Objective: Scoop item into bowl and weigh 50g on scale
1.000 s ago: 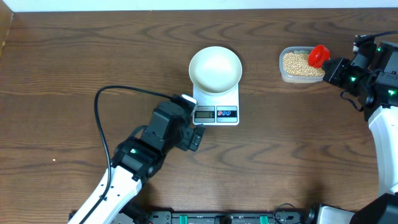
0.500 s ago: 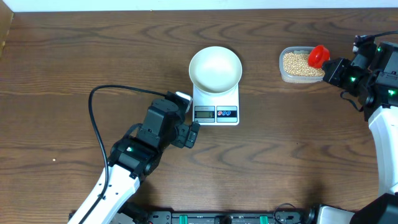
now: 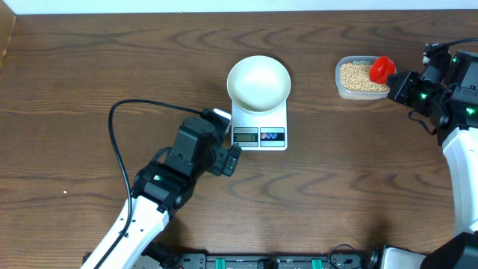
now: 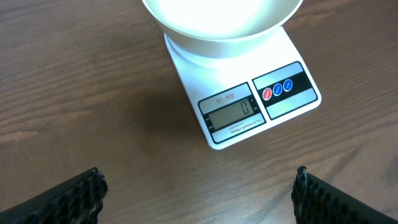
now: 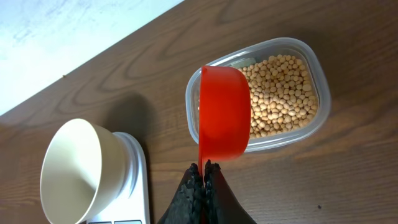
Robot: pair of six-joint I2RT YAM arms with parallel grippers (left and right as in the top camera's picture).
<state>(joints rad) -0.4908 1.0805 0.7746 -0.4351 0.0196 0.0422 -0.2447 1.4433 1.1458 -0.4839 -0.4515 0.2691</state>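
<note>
The white bowl stands empty on the white scale; both show in the left wrist view, bowl and scale, display reading 0. Pale-tan beans fill a clear plastic tub at the right, also in the right wrist view. My right gripper is shut on the handle of a red scoop, held over the tub's near edge; the scoop also shows in the overhead view. My left gripper is open and empty, just left of the scale's front.
A black cable loops left of the left arm. The table's far edge meets a white surface behind the bowl and tub.
The left arm drew back slightly from the scale a second ago and has since held still. The right arm and scoop have barely moved.
</note>
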